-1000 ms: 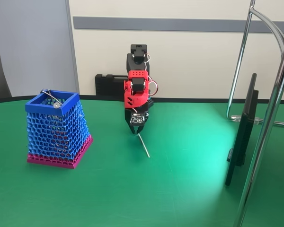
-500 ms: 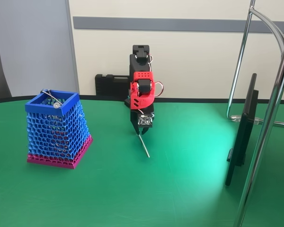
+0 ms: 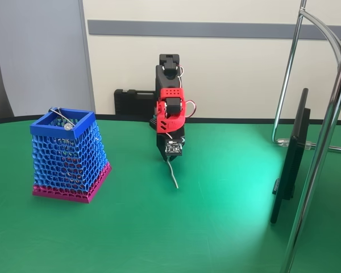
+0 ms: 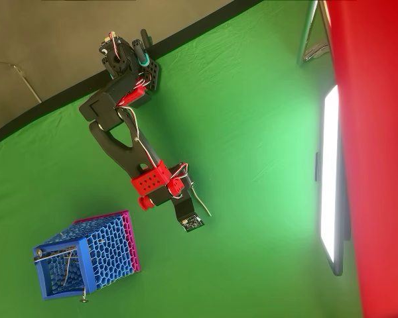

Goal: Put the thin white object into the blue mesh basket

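Near the middle of the green cloth table (image 3: pixel 216 227), the red and black arm's two-finger gripper (image 3: pixel 169 159) points down with its jaws closed on the upper end of the thin white stick (image 3: pixel 173 174), which slants down to touch the cloth. The tapered blue honeycomb mesh basket (image 3: pixel 68 153) with its magenta base band stands well apart towards the table's left edge in the fixed view, holding a grey wire with a disc end (image 3: pixel 62 120).
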